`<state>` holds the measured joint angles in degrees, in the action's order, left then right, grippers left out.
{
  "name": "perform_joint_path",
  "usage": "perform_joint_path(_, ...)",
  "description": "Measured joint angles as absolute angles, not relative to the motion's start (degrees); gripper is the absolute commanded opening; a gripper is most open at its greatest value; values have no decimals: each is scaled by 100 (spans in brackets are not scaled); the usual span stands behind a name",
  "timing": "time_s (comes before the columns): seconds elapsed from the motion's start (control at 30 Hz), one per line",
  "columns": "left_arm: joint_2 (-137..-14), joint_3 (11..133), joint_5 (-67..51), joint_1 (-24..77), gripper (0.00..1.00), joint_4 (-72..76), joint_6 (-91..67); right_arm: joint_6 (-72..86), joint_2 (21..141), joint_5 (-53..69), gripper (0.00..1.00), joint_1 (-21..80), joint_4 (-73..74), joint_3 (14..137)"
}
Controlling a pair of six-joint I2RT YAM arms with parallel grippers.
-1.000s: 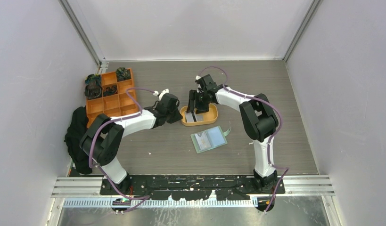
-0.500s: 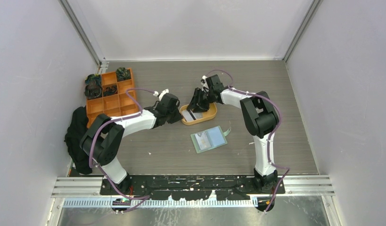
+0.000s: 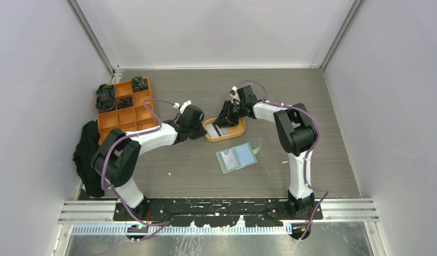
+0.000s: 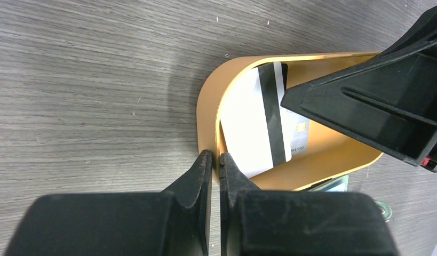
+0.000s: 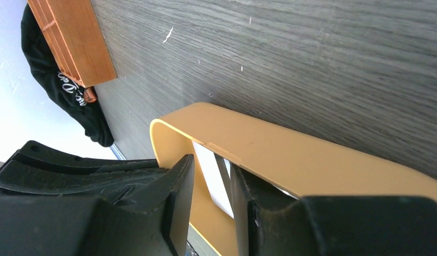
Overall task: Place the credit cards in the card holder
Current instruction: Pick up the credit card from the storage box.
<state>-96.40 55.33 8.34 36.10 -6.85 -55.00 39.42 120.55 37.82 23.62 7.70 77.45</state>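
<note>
A grid organiser [image 3: 123, 105] is sitting by the table's [image 3: 323, 106] far-left corner, a black cloth [image 3: 87, 154] at the left edge, an oval tray [image 3: 227, 140] mid-table.

I'm looking down on a grey wood-grain table [image 3: 333, 106] boxed in by plain pale walls: far wall [image 3: 216, 32], left wall [image 3: 29, 106], right wall [image 3: 397, 106]. Aluminium posts [image 3: 93, 37] rise at the far corners. A metal rail [image 3: 355, 209] crosses the near edge. The light is soft and even.

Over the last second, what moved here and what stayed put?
The right arm's jaws turned and closed partway over the orange oval plastic tray; whether they grip a card is unclear. Unchanged: the left arm's jaws pinching the tray's rim, the white striped card inside, the sage-green soft wallet.
</note>
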Motion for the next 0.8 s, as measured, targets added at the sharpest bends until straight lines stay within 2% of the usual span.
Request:
perform_joint_path(0.03, -9642, 5544, 845, 3610, 0, -705, -5500, 3944, 12055, 3802, 32, 2357, 773, 7743)
perform_joint_path(0.37, -9690, 5677, 917, 3610, 0, -897, -5443, 3935, 12049, 3894, 24, 2333, 775, 7734)
perform_joint_path(0.8, -9703, 5721, 985, 3603, 0, -974, -5365, 3898, 12046, 4128, 24, 2309, 762, 7734)
